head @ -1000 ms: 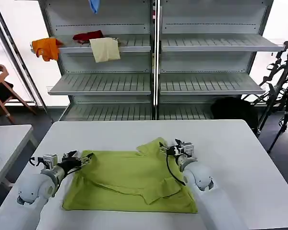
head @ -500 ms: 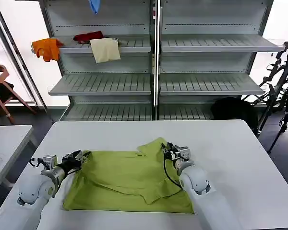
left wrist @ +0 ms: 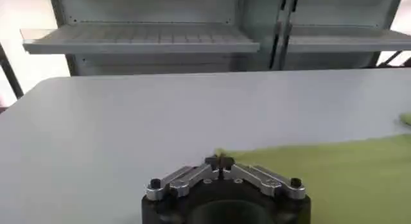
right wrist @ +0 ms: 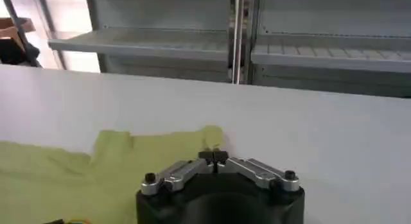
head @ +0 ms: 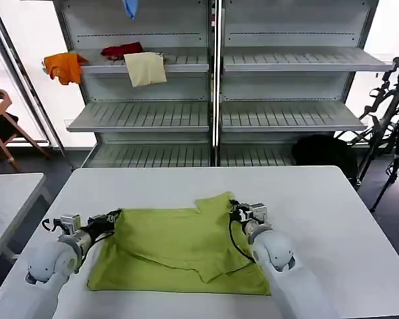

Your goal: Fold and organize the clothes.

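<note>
Head view: both grippers pinch the far corners of the lime-green T-shirt (head: 176, 249).
The left gripper (head: 114, 215) and right gripper (head: 233, 207) jaws are clamped on cloth over the white table (head: 319, 199).

A lime-green T-shirt (head: 179, 249) is being shown as one plain colour, with no print on its upturned side, against a white table (head: 319, 199). The left gripper (head: 113, 217) and right gripper (head: 234, 210) are being seen in black and bare silver metal, on glossy white arms. Behind, pale grey shelving (head: 216, 93) is being dressed with an orange garment (head: 64, 66), a dark red one (head: 122, 50), a cream cloth (head: 145, 68) and a blue piece (head: 130, 7). A reddish-brown wooden chair (head: 3, 126) is being shown beside it, and black stands (head: 389, 113) opposite.
</note>
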Robot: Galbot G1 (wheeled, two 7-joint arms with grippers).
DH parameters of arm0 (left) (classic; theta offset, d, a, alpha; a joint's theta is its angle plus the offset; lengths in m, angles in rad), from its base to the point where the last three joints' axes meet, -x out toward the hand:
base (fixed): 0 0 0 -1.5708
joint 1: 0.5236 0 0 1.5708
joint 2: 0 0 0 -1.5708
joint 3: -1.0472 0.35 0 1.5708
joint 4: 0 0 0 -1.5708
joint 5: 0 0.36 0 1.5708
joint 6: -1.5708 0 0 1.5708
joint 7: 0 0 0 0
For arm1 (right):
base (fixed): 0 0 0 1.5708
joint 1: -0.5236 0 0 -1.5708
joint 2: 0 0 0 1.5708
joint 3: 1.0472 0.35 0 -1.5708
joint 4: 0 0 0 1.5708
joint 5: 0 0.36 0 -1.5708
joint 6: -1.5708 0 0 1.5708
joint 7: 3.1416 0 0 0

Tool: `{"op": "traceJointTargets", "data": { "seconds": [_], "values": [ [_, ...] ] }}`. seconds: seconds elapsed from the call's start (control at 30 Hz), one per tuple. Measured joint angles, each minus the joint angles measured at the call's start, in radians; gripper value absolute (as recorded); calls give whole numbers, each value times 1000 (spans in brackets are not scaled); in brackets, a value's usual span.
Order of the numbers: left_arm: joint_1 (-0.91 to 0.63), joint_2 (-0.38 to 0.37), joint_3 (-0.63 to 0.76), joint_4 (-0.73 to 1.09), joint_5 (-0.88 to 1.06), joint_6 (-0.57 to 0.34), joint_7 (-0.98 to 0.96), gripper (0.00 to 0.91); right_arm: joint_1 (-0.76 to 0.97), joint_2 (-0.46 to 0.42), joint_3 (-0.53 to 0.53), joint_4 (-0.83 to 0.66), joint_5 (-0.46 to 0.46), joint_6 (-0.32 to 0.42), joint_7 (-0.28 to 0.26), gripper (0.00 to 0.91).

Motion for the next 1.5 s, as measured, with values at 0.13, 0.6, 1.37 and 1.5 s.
{"op": "traceJointTargets", "data": {
  "seconds": [0.13,0.6,1.37,1.5],
  "values": [
    [3,3,-18,-23,-23,-1,-8,0,-11,-10,13,38,33,0,12,0],
    [61,19,-76,-128,-83,-3,1,0,-147,-41,68,227,83,1,25,0],
    [363,53,-251,-321,-117,-21,42,0,-523,-2,143,519,-75,7,-43,0],
    [399,58,-272,-344,-105,-18,49,0,-565,1,152,536,-100,8,-52,0]
  ]
}}
